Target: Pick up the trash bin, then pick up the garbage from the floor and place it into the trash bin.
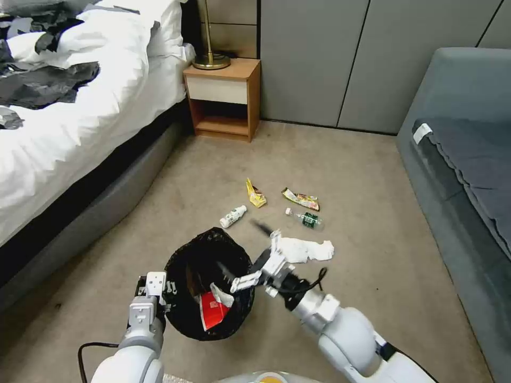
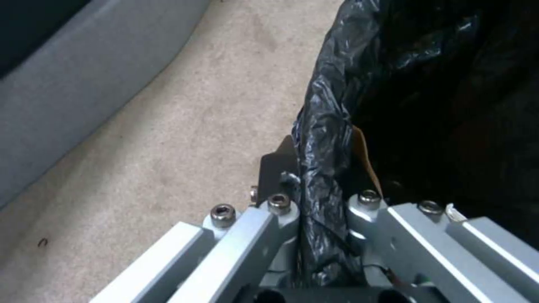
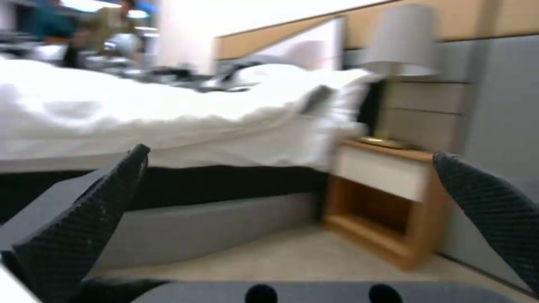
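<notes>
The trash bin (image 1: 213, 234), lined with a black bag, is held just off the carpet by my left gripper (image 1: 165, 291), which is shut on its near-left rim. In the left wrist view the left gripper (image 2: 321, 165) pinches the bag-covered rim (image 2: 326, 126). A red-and-white carton (image 1: 212, 313) and a white scrap lie inside the bin. My right gripper (image 1: 242, 248) hangs open and empty over the bin's far-right edge; its black fingertips (image 3: 84, 219) are spread wide. On the floor lie a white tissue (image 1: 307, 249), a green bottle (image 1: 306, 218), a white bottle (image 1: 233, 216), a yellow wrapper (image 1: 255, 194) and a brown wrapper (image 1: 301, 199).
A bed (image 1: 80, 122) with white bedding runs along the left. A wooden nightstand (image 1: 223, 98) with a brass lamp base (image 1: 211, 61) stands at the back wall. A grey sofa (image 1: 463, 159) fills the right side. Bare carpet (image 1: 372, 175) lies between the litter and the sofa.
</notes>
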Controlling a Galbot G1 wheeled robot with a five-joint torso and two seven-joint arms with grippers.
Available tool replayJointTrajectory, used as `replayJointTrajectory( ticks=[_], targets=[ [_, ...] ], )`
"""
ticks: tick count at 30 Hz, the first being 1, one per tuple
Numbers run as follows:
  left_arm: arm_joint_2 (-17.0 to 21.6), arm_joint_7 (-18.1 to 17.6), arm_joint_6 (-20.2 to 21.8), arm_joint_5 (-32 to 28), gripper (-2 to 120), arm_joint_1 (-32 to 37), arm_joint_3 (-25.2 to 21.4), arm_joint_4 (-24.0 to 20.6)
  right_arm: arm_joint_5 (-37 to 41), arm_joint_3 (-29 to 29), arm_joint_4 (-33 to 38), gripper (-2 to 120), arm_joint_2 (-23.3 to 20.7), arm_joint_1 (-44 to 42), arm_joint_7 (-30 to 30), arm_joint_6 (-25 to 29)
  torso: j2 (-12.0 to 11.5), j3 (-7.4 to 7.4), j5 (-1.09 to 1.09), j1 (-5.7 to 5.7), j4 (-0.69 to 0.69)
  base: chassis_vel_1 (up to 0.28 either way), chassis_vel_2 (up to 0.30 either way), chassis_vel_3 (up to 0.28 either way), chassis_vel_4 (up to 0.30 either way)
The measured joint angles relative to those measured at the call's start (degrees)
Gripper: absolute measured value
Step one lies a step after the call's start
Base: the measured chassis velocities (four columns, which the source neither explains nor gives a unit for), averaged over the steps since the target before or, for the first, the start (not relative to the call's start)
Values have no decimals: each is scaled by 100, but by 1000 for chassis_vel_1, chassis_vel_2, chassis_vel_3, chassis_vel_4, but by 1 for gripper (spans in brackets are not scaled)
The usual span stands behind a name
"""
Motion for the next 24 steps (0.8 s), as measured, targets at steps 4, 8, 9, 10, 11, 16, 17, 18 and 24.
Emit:
replayJointTrajectory(
  ticks=[4, 8, 9, 10, 11, 16, 17, 18, 24],
  targets=[
    [-6, 40, -66, -72, 3, -16, -40, -9, -33, 556, 97, 113, 284, -644, 347, 99, 0, 0, -2, 1, -2, 0, 0, 0, 0],
    [-6, 38, -93, -133, 3, -35, -47, -48, -170, 860, -69, 108, 676, -1163, 805, 328, 0, 0, 0, 0, -2, 0, 0, 0, 0],
    [-6, 38, -93, -133, 3, -35, -47, -48, -170, 860, -69, 108, 676, -1163, 805, 328, 0, 0, 0, 0, -2, 0, 0, 0, 0],
    [-7, 38, -95, -142, 3, -38, -46, -59, -181, 930, -148, 105, 760, -1275, 882, 411, 0, 0, -1, 0, -1, 0, 0, 0, 0],
    [-11, 37, -100, -147, 3, -38, -43, -64, -194, 999, -260, 103, 841, -1397, 920, 536, 0, 0, -1, 0, -2, 0, 0, 0, 0],
    [-13, 33, -120, -149, 3, -7, -39, -86, -200, 1137, -495, 100, 966, -1572, 967, 711, 0, 1, 0, 0, -1, 0, 0, 0, 0],
    [-11, 35, -133, -153, 3, 9, -39, -98, -200, 1188, -559, 100, 999, -1611, 971, 747, 0, 1, -1, 0, 0, 0, 0, 0, 0],
    [-7, 37, -139, -157, 3, 19, -42, -111, -198, 1218, -589, 100, 1011, -1630, 971, 757, 0, 1, -1, 0, -1, 0, 0, 0, 0],
    [10, 40, -167, -157, 3, 26, -59, -120, -182, 1351, -643, 100, 1005, -1643, 967, 755, 0, 0, 0, 0, 0, 0, 0, 0, 0]
  ],
)
